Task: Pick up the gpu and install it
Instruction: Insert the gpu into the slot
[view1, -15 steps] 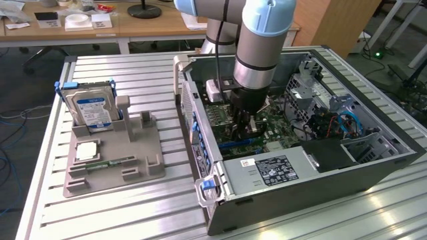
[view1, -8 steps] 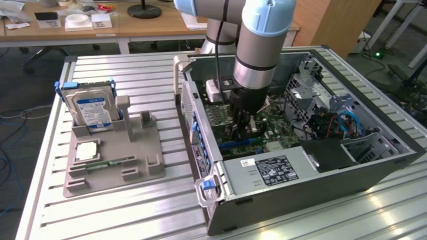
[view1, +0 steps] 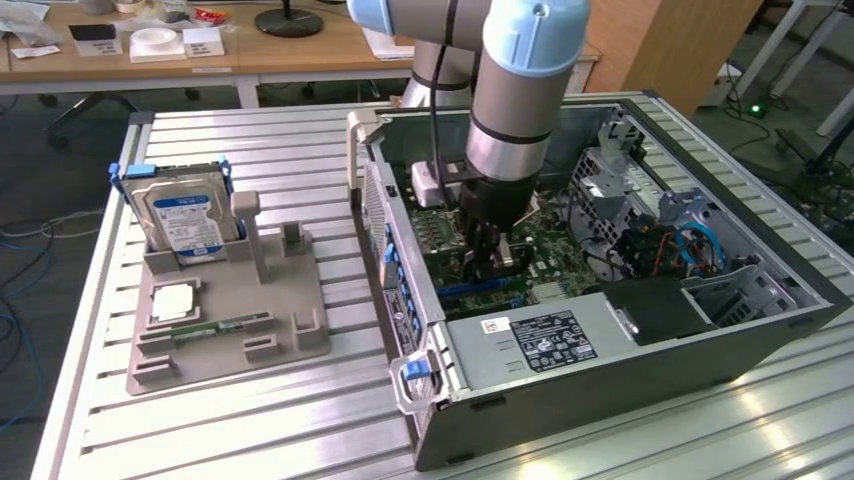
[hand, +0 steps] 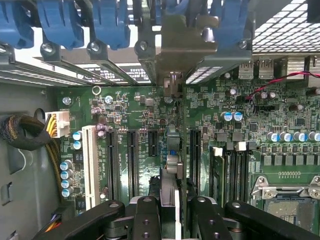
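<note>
At the left of your exterior view, the grey plastic parts tray (view1: 227, 330) on the slatted metal bench (view1: 267, 420) carries a silver hard drive with a blue-white label (view1: 183, 222) standing upright. At centre, the open grey computer case (view1: 627, 330) takes in your arm, its jaws (view1: 491, 255) down over the green motherboard (view1: 461, 235). In the wrist view's lower middle, the jaws (hand: 172, 210) are clamped on the thin green gpu card (hand: 172, 165), held edge-on above the black expansion slots (hand: 132, 160), its silver bracket (hand: 182, 40) up among the blue clips (hand: 60, 22).
</note>
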